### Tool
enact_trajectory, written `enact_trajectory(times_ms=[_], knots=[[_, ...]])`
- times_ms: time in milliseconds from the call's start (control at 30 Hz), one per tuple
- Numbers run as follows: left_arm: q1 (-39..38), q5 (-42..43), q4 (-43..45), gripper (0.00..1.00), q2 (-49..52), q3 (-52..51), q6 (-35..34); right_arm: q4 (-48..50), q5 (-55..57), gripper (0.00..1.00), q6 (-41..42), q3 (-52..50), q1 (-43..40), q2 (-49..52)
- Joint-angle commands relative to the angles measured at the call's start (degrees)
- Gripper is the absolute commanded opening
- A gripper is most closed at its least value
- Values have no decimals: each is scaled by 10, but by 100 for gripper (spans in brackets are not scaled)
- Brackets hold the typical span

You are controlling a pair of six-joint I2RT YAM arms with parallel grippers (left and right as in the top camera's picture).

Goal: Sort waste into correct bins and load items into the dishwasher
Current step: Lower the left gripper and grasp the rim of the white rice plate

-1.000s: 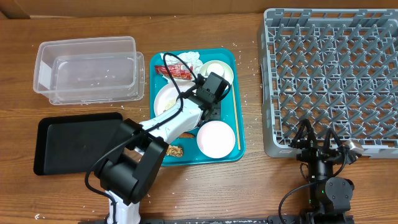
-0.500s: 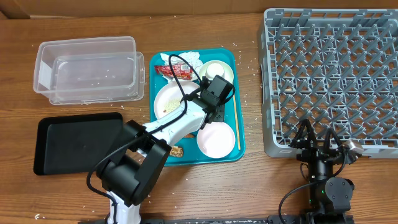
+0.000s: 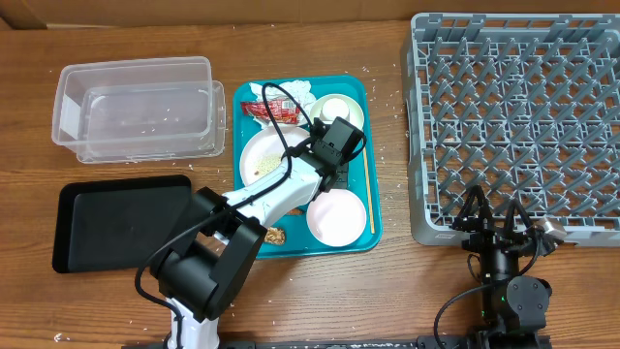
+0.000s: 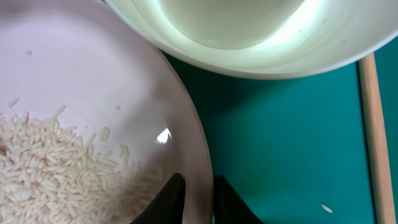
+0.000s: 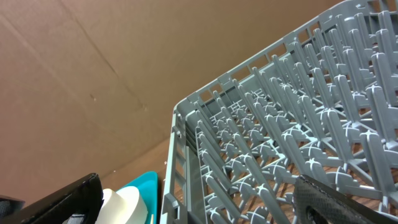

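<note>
My left gripper (image 3: 323, 163) is low over the teal tray (image 3: 373, 155). In the left wrist view its jaws (image 4: 199, 194) are closing around the right rim of the flat plate (image 4: 93, 93), which holds loose white rice (image 4: 43, 162). That plate (image 3: 262, 155) lies mid-tray. A small cup (image 3: 339, 110) (image 4: 249, 31) stands behind it and a bowl (image 3: 337, 218) in front. A red wrapper (image 3: 263, 110), a white napkin (image 3: 295, 92), an orange-brown stick (image 3: 368, 199) (image 4: 376, 137) and a brown chunk (image 3: 273, 235) lie on the tray. My right gripper (image 3: 499, 228) (image 5: 199, 211) is open and empty beside the grey rack (image 3: 518, 116) (image 5: 280, 124).
A clear tub (image 3: 136, 107) stands at the back left. A black tray (image 3: 116, 223) lies at the front left. Rice grains are scattered on the wooden table near the teal tray. The right wrist view shows a white dish (image 5: 121, 205) beyond the rack's corner.
My left gripper shifted a little right and towards the front over the plate's rim, then held still. The right arm has not moved.
</note>
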Motion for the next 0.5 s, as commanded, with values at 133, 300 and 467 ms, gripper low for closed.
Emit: enact_trajectory(times_ms=[133,300,467], knots=[[-4,-12,2,7,10,2,-8,3,-1,100,-6,-6,3,-5],[-4,-12,-3,4,6,3,-8,3,-1,100,-6,-6,3,-5],[-5,-12,-32,4,-3,16,-8,3,-1,100,-6,-6,3,-5]])
